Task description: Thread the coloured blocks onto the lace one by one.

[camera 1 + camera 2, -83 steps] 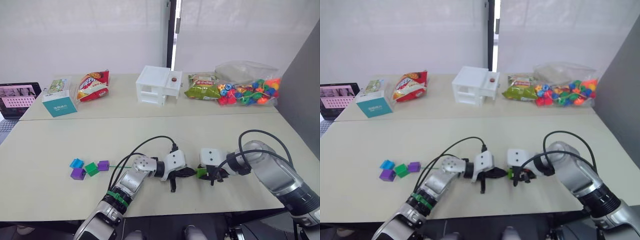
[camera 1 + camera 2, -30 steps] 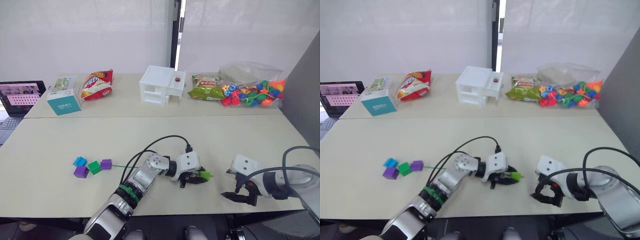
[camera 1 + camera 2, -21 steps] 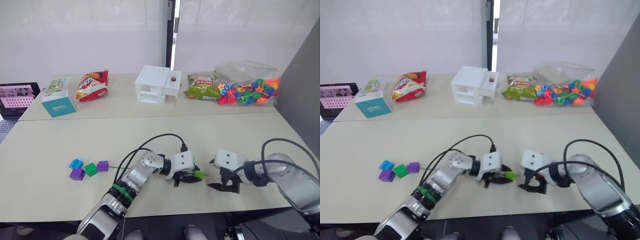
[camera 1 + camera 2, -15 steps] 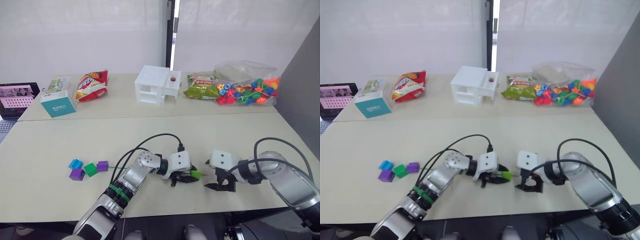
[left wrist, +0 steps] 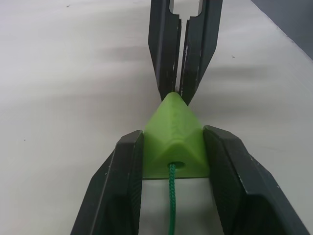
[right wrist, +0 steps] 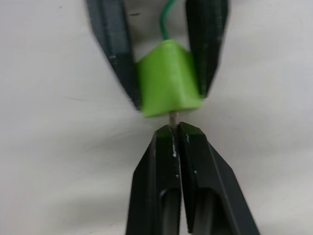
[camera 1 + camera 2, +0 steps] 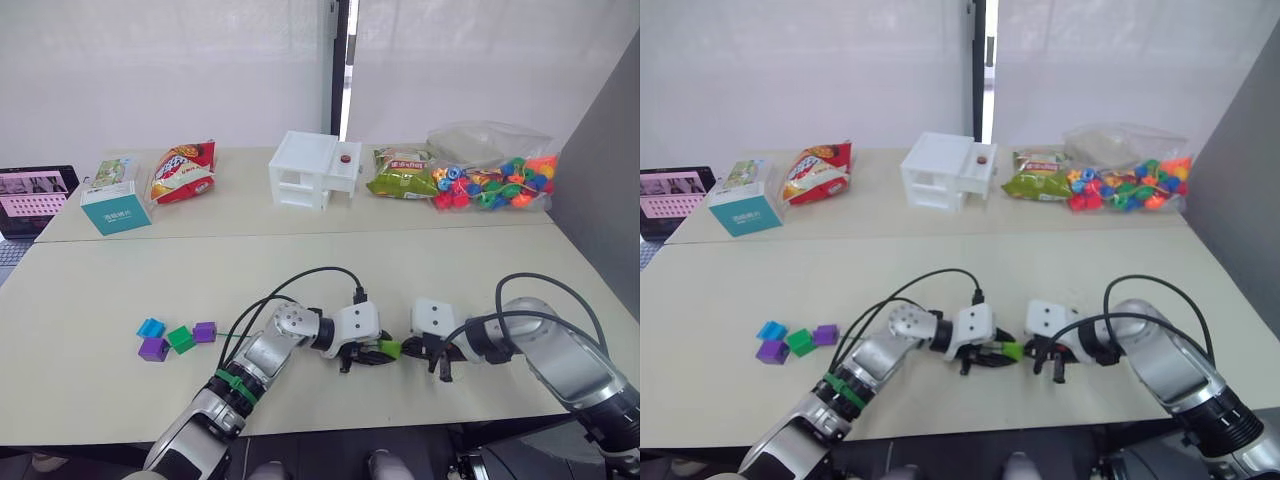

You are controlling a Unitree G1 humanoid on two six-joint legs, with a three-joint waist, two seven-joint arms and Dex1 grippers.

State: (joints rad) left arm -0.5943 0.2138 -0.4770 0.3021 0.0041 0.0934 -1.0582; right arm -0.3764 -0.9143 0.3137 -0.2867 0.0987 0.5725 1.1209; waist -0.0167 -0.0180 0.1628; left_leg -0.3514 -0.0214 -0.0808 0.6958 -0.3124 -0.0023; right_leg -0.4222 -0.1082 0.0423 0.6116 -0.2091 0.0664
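Left gripper (image 5: 172, 147) clamps the light green block (image 5: 173, 139); right gripper (image 6: 175, 131), fingers pressed together, pinches the lace tip (image 6: 172, 117).

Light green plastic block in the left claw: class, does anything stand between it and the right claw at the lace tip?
Nothing visible does. The light green plastic block sits clamped in the left claw, and the right claw is shut on the thin green lace's tip right where it leaves the block.

Both arms reach inward, low over the tabletop, tips nearly meeting. The left claw (image 5: 172, 147) clamps its 2 fingers on the light green block (image 5: 174, 136) — the right claw (image 6: 177, 133) is pinched on the lace tip (image 6: 172, 117) — pointing straight at it.
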